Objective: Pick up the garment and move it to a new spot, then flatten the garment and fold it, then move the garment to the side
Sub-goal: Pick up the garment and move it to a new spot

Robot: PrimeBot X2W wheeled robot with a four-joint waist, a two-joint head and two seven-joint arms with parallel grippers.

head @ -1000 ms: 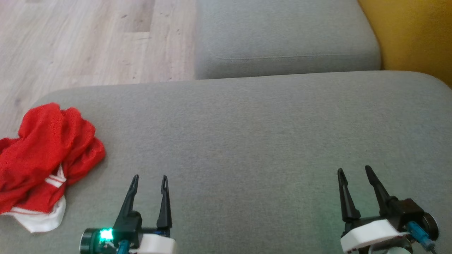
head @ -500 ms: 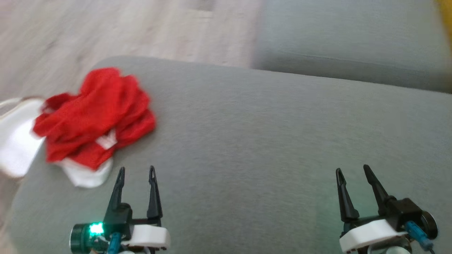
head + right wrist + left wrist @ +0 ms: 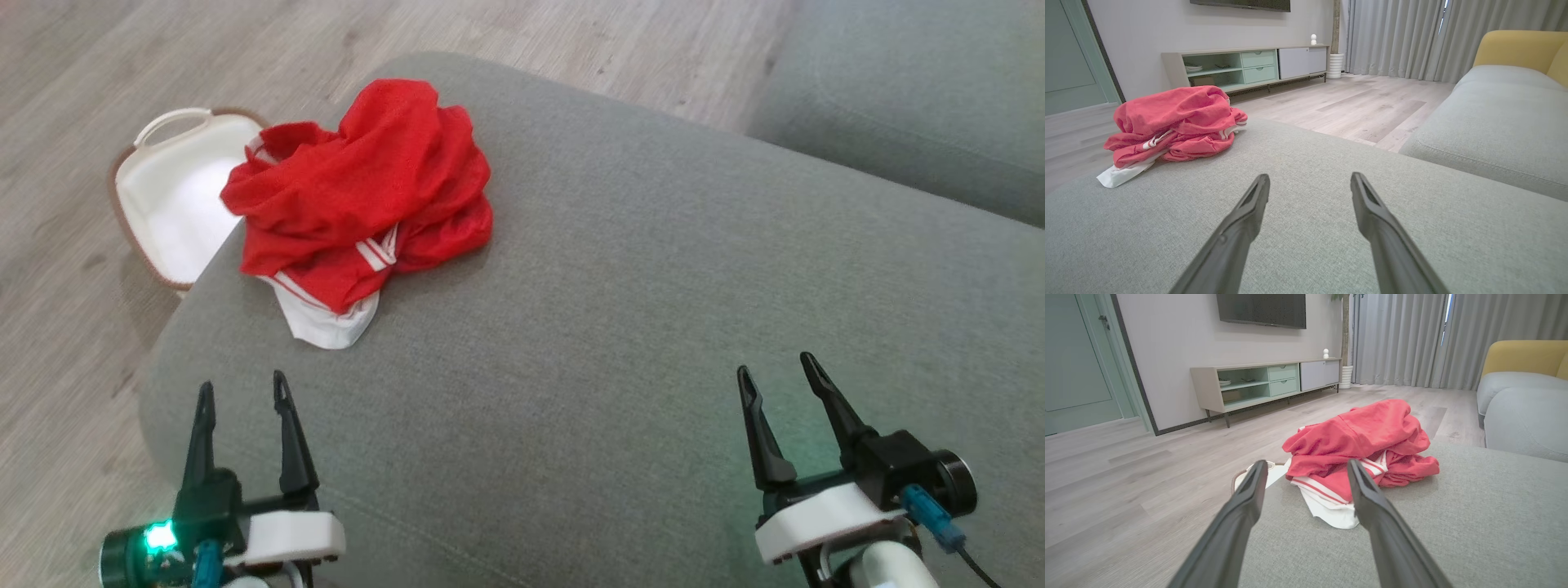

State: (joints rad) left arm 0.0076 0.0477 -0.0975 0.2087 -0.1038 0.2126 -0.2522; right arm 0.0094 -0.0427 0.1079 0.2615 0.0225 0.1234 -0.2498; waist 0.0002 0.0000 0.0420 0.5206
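Note:
The garment (image 3: 363, 196), red with white trim, lies crumpled in a heap near the far left corner of a grey cushion (image 3: 620, 327). It sits straight ahead in the left wrist view (image 3: 1363, 445) and off to the left in the right wrist view (image 3: 1171, 122). My left gripper (image 3: 242, 394) hovers open at the cushion's near left edge, short of the garment. My right gripper (image 3: 775, 367) is open too, over the cushion's near right part, with bare fabric between its fingers.
A white basket (image 3: 167, 200) with a brown rim stands on the wooden floor just left of the cushion, partly under the garment's edge. A second grey cushion (image 3: 914, 90) lies at the far right. A low TV cabinet (image 3: 1265, 384) stands against the far wall.
The head camera has turned left, so the garment now sits further right and higher in view and the basket has come into sight. Both grippers stay open.

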